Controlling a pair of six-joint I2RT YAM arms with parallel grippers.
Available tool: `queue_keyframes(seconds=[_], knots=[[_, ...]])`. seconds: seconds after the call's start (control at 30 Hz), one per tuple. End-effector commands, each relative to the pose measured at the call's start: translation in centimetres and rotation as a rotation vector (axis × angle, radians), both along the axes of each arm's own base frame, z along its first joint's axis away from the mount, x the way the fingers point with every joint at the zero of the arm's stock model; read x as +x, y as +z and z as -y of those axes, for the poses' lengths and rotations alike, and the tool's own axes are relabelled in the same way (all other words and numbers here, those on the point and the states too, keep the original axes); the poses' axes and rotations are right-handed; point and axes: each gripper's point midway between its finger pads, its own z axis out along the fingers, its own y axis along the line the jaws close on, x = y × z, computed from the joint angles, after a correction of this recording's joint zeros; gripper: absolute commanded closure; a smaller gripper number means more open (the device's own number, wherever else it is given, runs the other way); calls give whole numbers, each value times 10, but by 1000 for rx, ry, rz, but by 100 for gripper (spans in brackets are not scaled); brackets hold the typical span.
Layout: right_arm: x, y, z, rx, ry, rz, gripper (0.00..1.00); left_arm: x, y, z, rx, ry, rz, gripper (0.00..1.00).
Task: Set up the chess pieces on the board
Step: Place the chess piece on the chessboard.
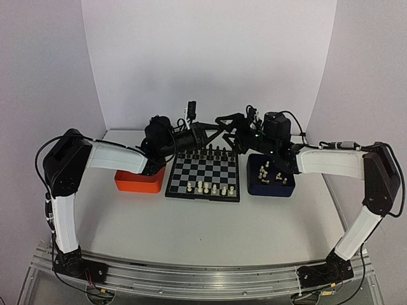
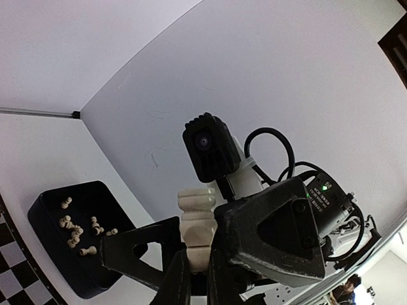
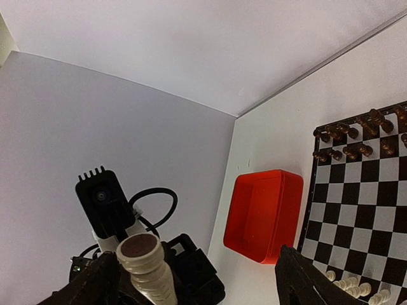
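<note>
- Up in the air over the far edge of the board was one tiny cream-white plastic chess piece, ribbed, w/ a brown felt base, not on any square; which rank it was, couldn't tell
- The left gripper was clamped on that piece at the end away from the base, w/ the base pointing at the other arm
- The right gripper faced it nose to nose, jaws spread wide either side of the piece, gripping nothing
- The small square chessboard w/ black & pale grey checks and a black frame lay flat on the white table btwn two trays
- A handful of cream pieces stood on its near rows w/ gaps among them, so setup was prob. partway
- Step in hand, as judged: mid-air hand-over btwn the arms, piece in the left one's keeping
- Nxt move called for the arms to draw apart, then the left to turn the piece base-down and lower it onto a free near-row square
- Lined along the far rows, right under both grippers, were small dark brown chess pieces, easy to knock on the way down
- Just right of the board a dark blue square tray held more loose cream pieces, lying anyhow; just left sat an orange square tray
- The standing cream pieces were close-set, so prob. little finger room around the target square
</note>
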Motion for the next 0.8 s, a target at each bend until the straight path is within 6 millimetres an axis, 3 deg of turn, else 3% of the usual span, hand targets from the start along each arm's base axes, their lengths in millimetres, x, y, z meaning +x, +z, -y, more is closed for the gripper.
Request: queue_keyframes(seconds=[0.0, 0.13, 0.27, 0.4, 0.53, 0.67, 0.77], knots=[[-3, 1, 13, -69, -44, 37, 16, -11, 10, -17, 158, 51, 43, 100], [-4, 16, 23, -98, -60, 102, 13, -3, -26, -41, 422, 168, -33, 100], [-10, 34, 19, -108, -1, 166, 11, -5, -55, -63, 623, 214, -132, 100], [-7, 35, 15, -125, 52, 147, 11, -9, -70, -81, 761, 247, -218, 100], [-3, 16, 16, -268, 113, 97, 11, -21, -90, -104, 965, 253, -366, 100], [-11, -9, 21, -474, 221, 75, 11, -33, -108, -128, 1166, 255, -501, 100], [-7, -28, 49, -575, 189, 29, 11, -49, -131, -144, 1308, 220, -615, 100]])
